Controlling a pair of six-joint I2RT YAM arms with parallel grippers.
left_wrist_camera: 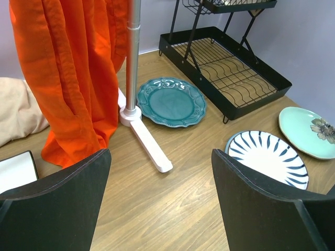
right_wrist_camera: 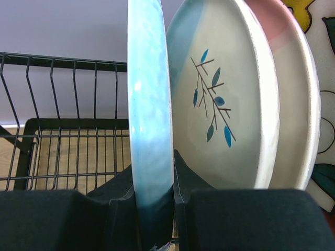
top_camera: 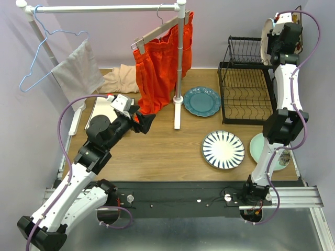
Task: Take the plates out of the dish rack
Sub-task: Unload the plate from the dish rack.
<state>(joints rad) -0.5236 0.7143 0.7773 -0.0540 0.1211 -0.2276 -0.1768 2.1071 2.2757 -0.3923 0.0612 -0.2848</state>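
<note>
R jaws clamp rim of light-blue plate (right_wrist_camera: 151, 130); cream leaf-sprig plate (right_wrist_camera: 225, 104) just right of them. L jaws wide apart, empty; teal plate (left_wrist_camera: 171, 102) ahead betw. them.

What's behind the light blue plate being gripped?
Behind the light blue round plate: a cream leaf-sprig plate, then a pink-edged cream plate, then a flowered white plate, mostly covered.

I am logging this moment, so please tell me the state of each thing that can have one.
rack, lower tier empty
left claw, open, empty
right claw, shut on blue plate
blue plate, upright, gripped at rim
cream plate, upright beside blue plate
pink plate, upright beside cream plate
teal plate, lying flat outside rack
striped plate, lying flat outside rack
mint plate, lying flat outside rack
</note>
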